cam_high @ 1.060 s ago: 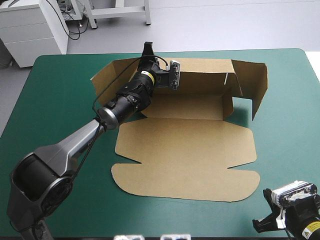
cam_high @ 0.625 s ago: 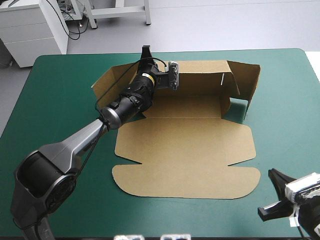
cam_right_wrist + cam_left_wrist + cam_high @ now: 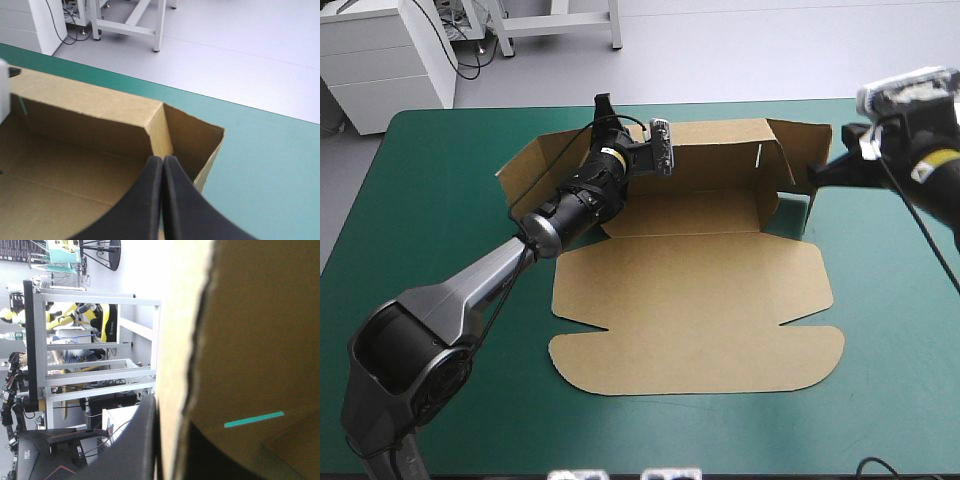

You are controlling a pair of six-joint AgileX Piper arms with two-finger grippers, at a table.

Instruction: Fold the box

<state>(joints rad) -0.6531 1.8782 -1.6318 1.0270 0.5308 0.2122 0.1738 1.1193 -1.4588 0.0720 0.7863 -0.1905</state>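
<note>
The brown box (image 3: 690, 310), a cut sheet of plain board, lies in the middle of the teal-green covered worktop (image 3: 440, 200). Its wide lid is flat on the near side, and its long back wall and two short end flaps are raised on the far side.

The left gripper (image 3: 605, 118), with broad black curved fingers (image 3: 135, 450), sits on the top edge of the box's back wall, close to the wall's left corner. From its wrist, the board's edge runs up between the two fingers. They are all but closed and pinch the wall between them. A narrow slot further along that wall shows teal-green through it.

The right gripper (image 3: 163, 160), of the same black finned make, is at the box's right end. Its fingers are pressed together into a single pointed arch with nothing between them. The tip is by the outer free edge of the raised right end flap. From above, the tip appears to touch that flap's outer face, though contact is not certain. The box's left flap leans outward, away from the back wall.
</note>
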